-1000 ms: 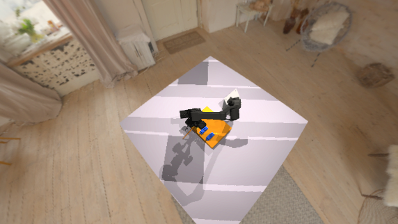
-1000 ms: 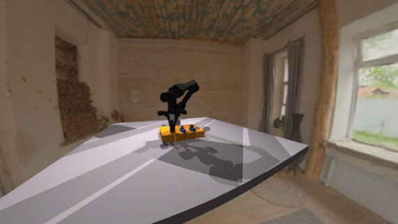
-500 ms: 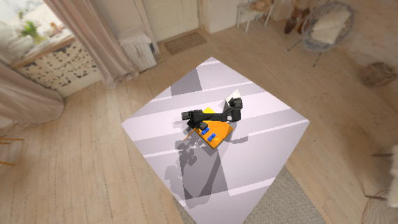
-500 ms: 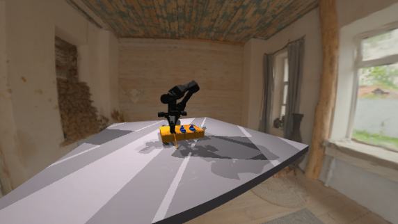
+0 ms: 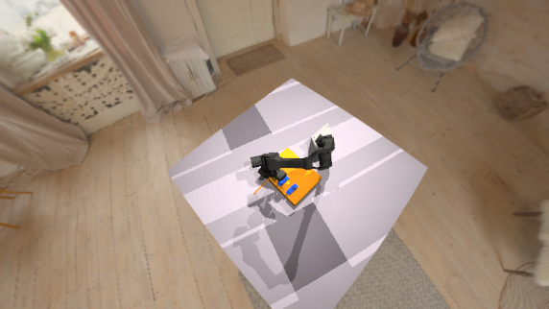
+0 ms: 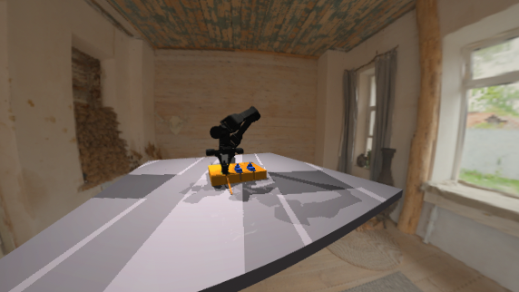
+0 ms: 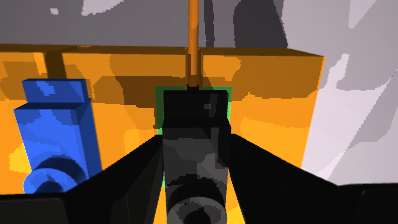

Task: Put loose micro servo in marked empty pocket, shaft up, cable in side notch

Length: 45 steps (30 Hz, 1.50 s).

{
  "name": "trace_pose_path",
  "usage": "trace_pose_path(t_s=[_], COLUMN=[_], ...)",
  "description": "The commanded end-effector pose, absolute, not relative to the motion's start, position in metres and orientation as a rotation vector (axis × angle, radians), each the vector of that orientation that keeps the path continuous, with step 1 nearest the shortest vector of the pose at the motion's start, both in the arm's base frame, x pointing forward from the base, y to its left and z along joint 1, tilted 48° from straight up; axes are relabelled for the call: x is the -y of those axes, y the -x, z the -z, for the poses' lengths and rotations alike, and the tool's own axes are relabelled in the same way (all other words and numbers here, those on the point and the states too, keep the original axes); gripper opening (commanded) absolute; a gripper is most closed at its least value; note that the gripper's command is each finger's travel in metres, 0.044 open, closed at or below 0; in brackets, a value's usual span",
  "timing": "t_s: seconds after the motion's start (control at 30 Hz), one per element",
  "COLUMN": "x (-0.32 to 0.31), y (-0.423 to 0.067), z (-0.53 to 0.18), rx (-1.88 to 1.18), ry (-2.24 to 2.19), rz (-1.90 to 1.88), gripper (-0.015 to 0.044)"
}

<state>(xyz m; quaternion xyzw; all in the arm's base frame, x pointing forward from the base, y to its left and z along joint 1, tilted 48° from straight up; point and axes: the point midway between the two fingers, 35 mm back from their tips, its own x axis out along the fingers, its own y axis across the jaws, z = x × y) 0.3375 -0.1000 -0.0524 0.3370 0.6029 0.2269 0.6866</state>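
My gripper (image 7: pixel 195 142) (image 5: pixel 263 169) (image 6: pixel 225 166) is shut on the black micro servo (image 7: pixel 196 115), with its round shaft end towards the camera. The servo lies right over the green-marked pocket (image 7: pixel 159 114) at one end of the orange deck (image 7: pixel 270 100) (image 5: pixel 308 184) (image 6: pixel 216 179). It covers nearly all of the outline, and I cannot tell how deep it sits. Its orange cable (image 7: pixel 193 45) (image 5: pixel 261 187) (image 6: pixel 230 186) runs from the servo over the deck's edge and out onto the table. A blue servo (image 7: pixel 55 135) (image 5: pixel 283 180) (image 6: pixel 238 169) sits seated in the neighbouring pocket.
A second blue servo (image 5: pixel 293 188) (image 6: pixel 249 168) sits further along the deck. The deck rests on a grey striped table (image 5: pixel 365 192) (image 6: pixel 181 227) (image 7: pixel 350 100). The arm's base (image 5: pixel 324 153) stands behind the deck, beside a white card (image 5: pixel 322 130).
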Motion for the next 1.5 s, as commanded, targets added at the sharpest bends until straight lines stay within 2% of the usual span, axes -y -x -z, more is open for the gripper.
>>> trace_pose_path(t_s=[0.0,0.7,0.93,1.27,1.37,1.47], x=[0.098,0.081,0.083,0.107,0.112,0.125], y=[-0.338,-0.342,-0.341,-0.331,-0.318,-0.282], z=[0.055,0.07,0.068,0.045,0.043,0.031], rx=[-1.347,-1.346,-1.346,-1.347,-1.346,-1.35], ry=[-0.764,-0.765,-0.765,-0.764,-0.772,-0.765], rz=[-0.505,-0.505,-0.505,-0.504,-0.494,-0.488], gripper=[0.0,0.0,0.0184,0.0187,0.0266,0.0345])
